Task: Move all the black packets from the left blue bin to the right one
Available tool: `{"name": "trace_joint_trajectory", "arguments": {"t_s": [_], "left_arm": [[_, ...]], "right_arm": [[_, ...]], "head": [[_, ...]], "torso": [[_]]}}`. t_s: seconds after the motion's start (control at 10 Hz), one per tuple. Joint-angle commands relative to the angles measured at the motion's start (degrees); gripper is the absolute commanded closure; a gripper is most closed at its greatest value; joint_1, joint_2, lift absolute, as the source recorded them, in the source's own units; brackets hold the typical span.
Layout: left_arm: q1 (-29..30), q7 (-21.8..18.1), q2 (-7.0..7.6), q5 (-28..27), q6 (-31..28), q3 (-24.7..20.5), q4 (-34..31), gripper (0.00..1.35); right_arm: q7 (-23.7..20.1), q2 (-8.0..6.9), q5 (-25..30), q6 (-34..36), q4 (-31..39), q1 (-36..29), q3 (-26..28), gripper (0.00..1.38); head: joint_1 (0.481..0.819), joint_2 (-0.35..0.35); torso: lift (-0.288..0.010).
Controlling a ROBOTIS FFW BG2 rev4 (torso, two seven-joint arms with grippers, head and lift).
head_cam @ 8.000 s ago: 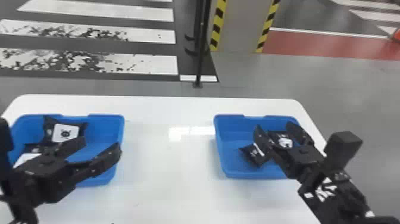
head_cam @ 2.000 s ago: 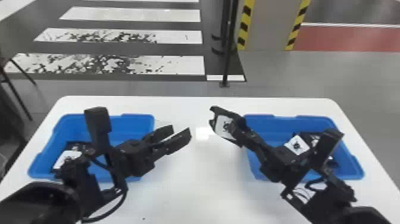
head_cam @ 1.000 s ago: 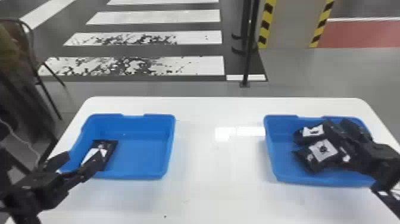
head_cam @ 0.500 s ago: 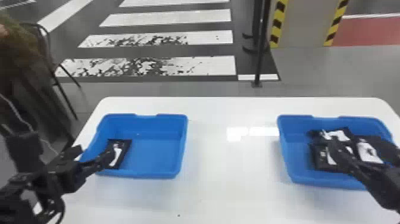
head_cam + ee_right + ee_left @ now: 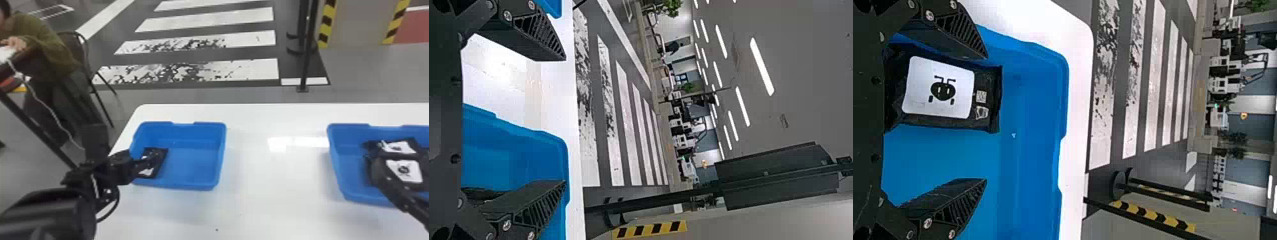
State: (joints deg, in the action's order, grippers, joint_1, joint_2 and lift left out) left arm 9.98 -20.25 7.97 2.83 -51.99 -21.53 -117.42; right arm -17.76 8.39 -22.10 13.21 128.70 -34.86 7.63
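Spreading between the two bins, the smooth white tabletop [image 5: 274,178] leaves a broad gap, and its rounded far corner sits just beyond the open rectangular blue plastic left bin [image 5: 198,137]. Blue floor in that bin shows to the right of the flat black packet with a white label [image 5: 953,95], which lies along the left wall. The matching blue plastic right bin [image 5: 348,137] runs off the head view's right edge, with black packets bearing white labels [image 5: 403,170] bunched inside; the arm covers part of them, so I can't tell how many. Two seconds ago the right gripper [image 5: 380,172] held a packet above the table, near the right bin; now it is over that bin's packets and has let go. The left gripper [image 5: 151,158] has moved from beside its bin's right wall to the packet at the left, and the head view has swung left. In the left wrist view, the left gripper's jaws stand wide apart with the packet between them, closer to one; I can't tell whether they touch it. The right gripper's jaws are also well apart, clamped on nothing.
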Motion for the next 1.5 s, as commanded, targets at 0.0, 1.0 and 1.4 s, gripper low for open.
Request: {"name": "trace_joint_trajectory", "arguments": {"t_s": [0.0,1.0,1.4], "left_arm": [[-4.1,0.4,0.73,-1.0,-3.3,1.9,3.4,0.17],[-14.2,5.9,1.08,-9.6,-18.3,9.3,12.9,0.25],[-14.8,6.5,1.08,-10.1,-23.2,9.5,12.9,0.59]], "right_arm": [[-0.2,-0.04,-0.3,0.0,-0.4,0.1,-0.1,0.16],[-1.9,0.31,-1.8,0.8,-2.2,1.4,-0.2,0.16],[-2.1,0.48,-2.1,1.0,-2.9,1.4,-0.2,0.16]], "head": [[0.695,0.226],[0.695,0.216],[0.695,0.226]], "torso": [[-0.140],[-0.140],[-0.140]]}}
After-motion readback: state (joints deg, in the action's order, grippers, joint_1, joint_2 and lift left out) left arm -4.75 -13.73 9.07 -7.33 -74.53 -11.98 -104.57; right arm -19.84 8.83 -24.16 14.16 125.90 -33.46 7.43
